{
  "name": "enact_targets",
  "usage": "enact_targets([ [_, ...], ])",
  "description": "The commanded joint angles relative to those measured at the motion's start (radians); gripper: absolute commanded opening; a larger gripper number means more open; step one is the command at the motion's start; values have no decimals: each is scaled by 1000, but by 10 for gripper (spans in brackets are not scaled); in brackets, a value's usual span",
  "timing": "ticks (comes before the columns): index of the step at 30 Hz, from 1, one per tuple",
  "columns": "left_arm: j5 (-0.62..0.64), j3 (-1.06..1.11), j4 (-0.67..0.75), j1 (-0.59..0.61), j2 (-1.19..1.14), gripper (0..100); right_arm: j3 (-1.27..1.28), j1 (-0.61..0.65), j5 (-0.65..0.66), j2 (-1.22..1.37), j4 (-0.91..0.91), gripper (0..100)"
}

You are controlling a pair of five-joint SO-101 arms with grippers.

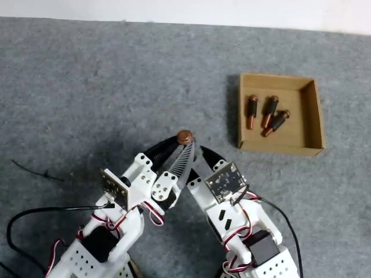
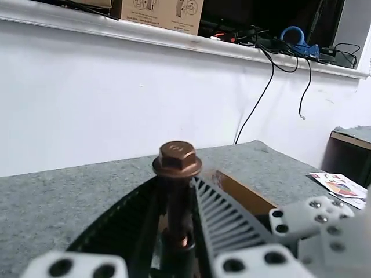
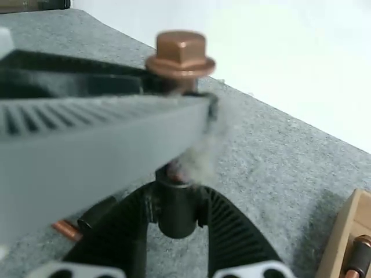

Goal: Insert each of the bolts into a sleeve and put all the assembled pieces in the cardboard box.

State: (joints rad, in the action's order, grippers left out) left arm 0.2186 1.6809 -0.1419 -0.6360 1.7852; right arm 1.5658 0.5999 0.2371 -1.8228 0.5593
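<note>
Near the middle of the table, in front of both arms, the bolt (image 1: 185,137) stands upright. Its long axis is vertical, the hexagonal head is on top and the shank points down. The left gripper (image 2: 177,185) pinches the shank just under the head, with the fingers closed onto it from both sides. Directly below, the right gripper (image 3: 177,202) is closed around the dark sleeve (image 3: 175,215), which is also upright and in line with the bolt. The copper shank reaches the sleeve's upper mouth; how deep it sits I cannot tell. Toward the right edge of the table, well apart from the grippers, lies the cardboard box (image 1: 240,110). Inside it lie three assembled pieces (image 1: 269,111) side by side.
</note>
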Motion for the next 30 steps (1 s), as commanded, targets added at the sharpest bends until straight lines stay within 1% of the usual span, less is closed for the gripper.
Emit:
enact_targets([
  [1,-71,18,5,-33,-4,12,-25,-10,-5,-16,2,5],
  [3,-87,18,5,-33,-4,39,-25,-10,-5,-16,2,5],
  [8,-84,18,2,-38,-4,218,-25,-42,-5,-16,2,5],
  [10,-84,18,2,-38,-4,254,-25,-65,-5,-16,1,5],
  [18,-89,18,5,-30,-4,164,-25,-81,-5,-16,1,5],
  [23,-84,18,6,36,1,158,-5,-81,-5,-16,-5,5],
  [25,-83,18,34,65,1,158,-5,-79,-5,-16,-5,5],
  [30,-83,18,54,71,-2,155,-5,-79,-5,-16,-5,5],
])
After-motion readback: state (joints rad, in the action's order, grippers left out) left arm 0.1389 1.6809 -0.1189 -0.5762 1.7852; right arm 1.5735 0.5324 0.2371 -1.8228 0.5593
